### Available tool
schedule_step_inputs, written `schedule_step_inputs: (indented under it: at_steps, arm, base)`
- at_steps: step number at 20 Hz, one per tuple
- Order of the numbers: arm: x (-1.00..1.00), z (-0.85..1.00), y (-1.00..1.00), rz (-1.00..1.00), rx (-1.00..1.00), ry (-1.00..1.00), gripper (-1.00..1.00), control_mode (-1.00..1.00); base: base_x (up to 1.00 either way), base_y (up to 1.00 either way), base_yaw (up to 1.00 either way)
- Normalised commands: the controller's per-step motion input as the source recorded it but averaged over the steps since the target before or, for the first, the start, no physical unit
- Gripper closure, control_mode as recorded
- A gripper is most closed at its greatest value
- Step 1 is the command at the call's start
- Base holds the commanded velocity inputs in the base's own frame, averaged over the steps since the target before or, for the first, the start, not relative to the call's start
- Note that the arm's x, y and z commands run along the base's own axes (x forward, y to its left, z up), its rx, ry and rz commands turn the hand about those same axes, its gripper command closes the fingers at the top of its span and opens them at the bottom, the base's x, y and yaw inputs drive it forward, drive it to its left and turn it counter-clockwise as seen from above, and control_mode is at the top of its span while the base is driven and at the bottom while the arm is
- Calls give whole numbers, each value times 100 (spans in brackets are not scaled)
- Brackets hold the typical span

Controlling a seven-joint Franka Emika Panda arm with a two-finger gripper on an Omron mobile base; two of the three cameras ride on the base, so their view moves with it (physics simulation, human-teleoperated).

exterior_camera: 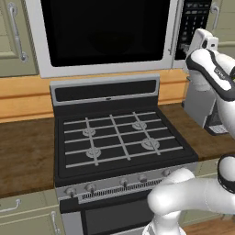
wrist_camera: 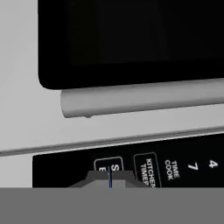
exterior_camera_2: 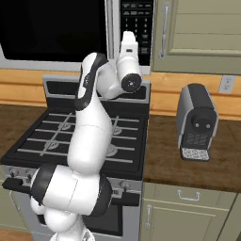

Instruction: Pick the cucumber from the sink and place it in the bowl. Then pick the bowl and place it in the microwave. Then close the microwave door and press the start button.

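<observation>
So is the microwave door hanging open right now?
No, the microwave door sits shut flat against the microwave, its black window facing out above the stove.

Flat, even rendered light, moderately bright; no clear source. Soft shading under the stove [exterior_camera: 119, 137]. Door [exterior_camera: 103, 32] glass near black, no glare. Hand view slightly soft, keypad [wrist_camera: 175, 166] text readable.

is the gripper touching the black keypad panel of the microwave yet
Cannot tell. In the hand view the gripper sits right in front of a button on the black keypad panel of the silver-grey microwave, but no view shows contact or a gap plainly.
</observation>
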Motion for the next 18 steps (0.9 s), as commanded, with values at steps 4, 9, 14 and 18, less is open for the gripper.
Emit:
schedule_step_inputs:
  at_steps: [4,9,14,18]
  arm:
    - [49,0,-7,0,1,0,100,-100]
    - [45,0,0,0,0,1,100,-100]
    - [-31,0,0,3,1,-4,100,-100]
    - [-100,0,0,2,0,-7,100,-100]
  base:
    - [0,0,0]
    - [0,0,0]
    - [0,0,0]
    - [0,0,0]
